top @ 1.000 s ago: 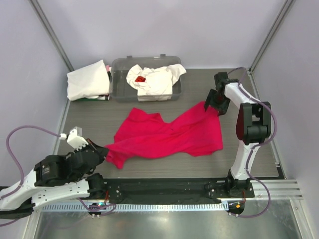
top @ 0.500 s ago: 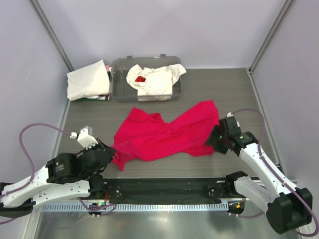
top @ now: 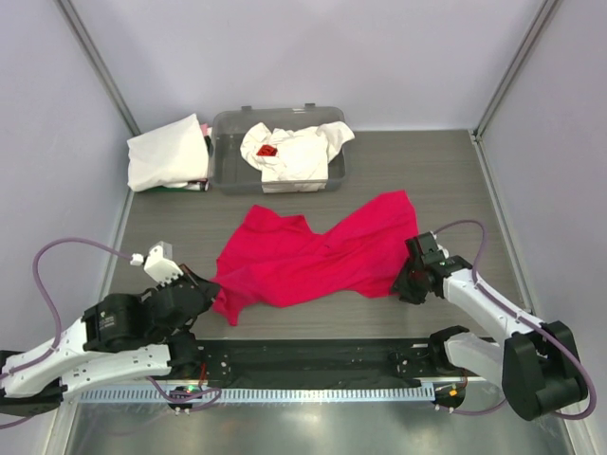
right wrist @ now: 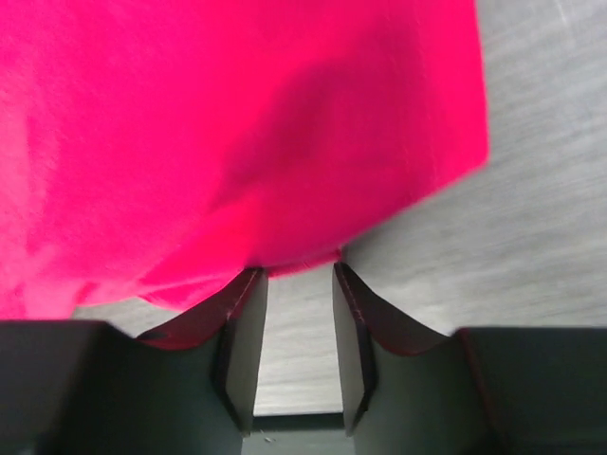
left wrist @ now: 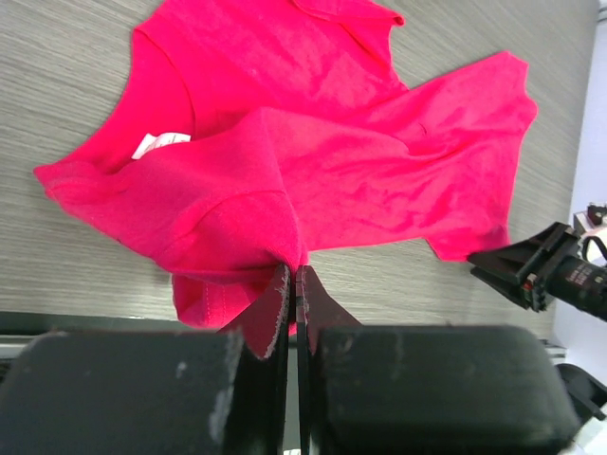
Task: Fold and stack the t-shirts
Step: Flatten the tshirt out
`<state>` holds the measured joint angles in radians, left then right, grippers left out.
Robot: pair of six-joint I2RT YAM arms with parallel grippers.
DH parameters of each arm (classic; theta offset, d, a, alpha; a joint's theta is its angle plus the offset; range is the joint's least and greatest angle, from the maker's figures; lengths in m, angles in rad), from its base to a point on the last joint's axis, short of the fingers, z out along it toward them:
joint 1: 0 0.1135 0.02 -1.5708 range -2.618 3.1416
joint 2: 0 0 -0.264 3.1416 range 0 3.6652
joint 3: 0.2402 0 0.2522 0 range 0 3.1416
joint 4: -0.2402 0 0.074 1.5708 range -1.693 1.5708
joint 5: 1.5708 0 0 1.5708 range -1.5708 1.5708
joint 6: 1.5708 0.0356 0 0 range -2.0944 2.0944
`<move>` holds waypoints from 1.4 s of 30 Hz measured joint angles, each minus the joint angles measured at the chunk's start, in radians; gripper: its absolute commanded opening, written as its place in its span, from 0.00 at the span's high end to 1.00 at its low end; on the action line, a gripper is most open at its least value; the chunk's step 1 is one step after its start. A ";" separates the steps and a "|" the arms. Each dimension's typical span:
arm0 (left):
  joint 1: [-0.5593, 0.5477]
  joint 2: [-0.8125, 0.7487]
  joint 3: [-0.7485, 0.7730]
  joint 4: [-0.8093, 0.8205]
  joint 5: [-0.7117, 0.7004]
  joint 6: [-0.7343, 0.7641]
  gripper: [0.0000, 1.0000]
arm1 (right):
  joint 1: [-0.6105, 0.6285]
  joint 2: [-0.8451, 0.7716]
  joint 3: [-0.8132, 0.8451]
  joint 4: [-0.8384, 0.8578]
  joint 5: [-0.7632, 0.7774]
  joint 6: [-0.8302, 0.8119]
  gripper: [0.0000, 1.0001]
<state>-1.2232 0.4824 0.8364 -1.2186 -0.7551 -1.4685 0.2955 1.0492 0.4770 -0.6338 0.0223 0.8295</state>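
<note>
Red t-shirt (top: pixel 318 261) lies crumpled mid-worktop (top: pixel 446 180), in front of the grey tub (top: pixel 228 163). The tub holds white t-shirts (top: pixel 294 152), 1 with a small red mark, and 1 folded white shirt (top: pixel 163 156) sits just left of it. Left wrist view shows what the top view hides: left gripper (left wrist: pixel 291 275) pinched tight on a bunched fold at the shirt's near left edge. Right wrist view shows right gripper (right wrist: pixel 299 275) with fingers parted by a narrow gap, the hem at its tips, nothing clamped.
</note>
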 measured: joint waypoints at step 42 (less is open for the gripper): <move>0.611 0.583 0.102 0.394 0.551 0.560 0.72 | -0.381 0.121 0.591 -0.233 0.069 -0.230 0.99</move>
<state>-0.6121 1.0657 0.9382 -0.8242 -0.2043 -0.9085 -0.0853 1.1706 1.0679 -0.8673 0.0917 0.5999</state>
